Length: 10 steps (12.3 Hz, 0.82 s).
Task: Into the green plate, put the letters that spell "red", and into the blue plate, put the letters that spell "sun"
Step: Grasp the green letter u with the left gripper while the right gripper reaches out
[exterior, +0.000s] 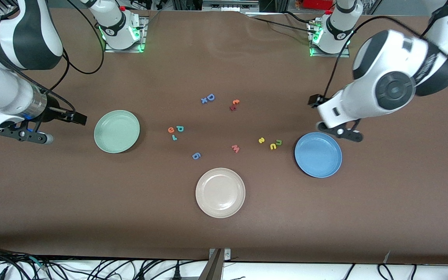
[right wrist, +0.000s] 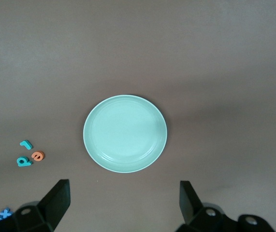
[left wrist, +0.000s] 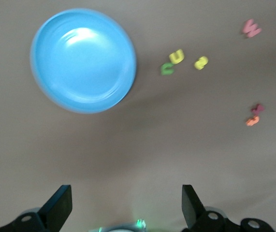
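Note:
The green plate [exterior: 117, 131] [right wrist: 125, 133] lies toward the right arm's end of the table. Beside it sit a teal "d" [exterior: 180, 128] [right wrist: 23, 161], an orange "e" [exterior: 171, 130] [right wrist: 38, 155] and a teal "r" [exterior: 174, 137] [right wrist: 26, 143]. The blue plate [exterior: 318, 154] [left wrist: 83, 60] lies toward the left arm's end, with a yellow "s" [exterior: 261, 140] [left wrist: 201, 62], a yellow "u" [exterior: 273, 146] [left wrist: 177, 56] and an olive "n" [exterior: 278, 142] [left wrist: 167, 69] beside it. My right gripper [exterior: 23, 134] [right wrist: 124, 191] hovers open and empty beside the green plate. My left gripper [exterior: 340, 130] [left wrist: 126, 193] hovers open and empty by the blue plate's rim.
A cream plate [exterior: 220, 192] lies nearest the front camera. Loose on the table are a pink "w" [exterior: 235, 148] [left wrist: 251, 28], a blue "g" [exterior: 196, 156], a blue "D" [exterior: 210, 97] with a small "x" [exterior: 204, 100], and a red and orange pair [exterior: 234, 104] [left wrist: 254, 116].

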Each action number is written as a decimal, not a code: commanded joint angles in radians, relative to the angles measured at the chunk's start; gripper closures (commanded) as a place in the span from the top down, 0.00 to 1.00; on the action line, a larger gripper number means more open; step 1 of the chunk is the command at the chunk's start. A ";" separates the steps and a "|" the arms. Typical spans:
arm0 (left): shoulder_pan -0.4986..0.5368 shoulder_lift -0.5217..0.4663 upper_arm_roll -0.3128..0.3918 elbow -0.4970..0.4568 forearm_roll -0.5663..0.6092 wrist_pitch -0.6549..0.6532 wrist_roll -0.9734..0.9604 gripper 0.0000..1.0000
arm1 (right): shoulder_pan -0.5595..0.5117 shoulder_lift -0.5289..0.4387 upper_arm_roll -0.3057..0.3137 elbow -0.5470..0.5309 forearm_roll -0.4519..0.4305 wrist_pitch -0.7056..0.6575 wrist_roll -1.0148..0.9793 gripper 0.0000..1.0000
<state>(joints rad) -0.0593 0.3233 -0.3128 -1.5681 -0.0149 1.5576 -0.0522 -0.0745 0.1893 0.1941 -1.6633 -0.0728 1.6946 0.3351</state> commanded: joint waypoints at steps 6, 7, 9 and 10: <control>0.004 0.206 -0.043 -0.035 0.023 0.284 0.504 1.00 | 0.013 0.004 -0.009 0.001 0.021 -0.049 -0.002 1.00; -0.005 0.204 -0.045 -0.087 0.062 0.345 0.520 1.00 | 0.013 0.005 -0.009 0.001 0.021 -0.044 -0.002 1.00; -0.052 0.207 -0.046 -0.153 0.154 0.447 0.528 1.00 | 0.013 0.006 -0.005 0.001 0.022 -0.038 -0.002 1.00; -0.071 0.209 -0.045 -0.176 0.159 0.484 0.514 1.00 | 0.013 0.006 -0.005 -0.001 0.022 -0.032 -0.002 1.00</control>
<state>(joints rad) -0.0923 0.5536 -0.3587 -1.6941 0.0994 1.9834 0.4529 -0.0684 0.1967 0.1943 -1.6649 -0.0726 1.6573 0.3351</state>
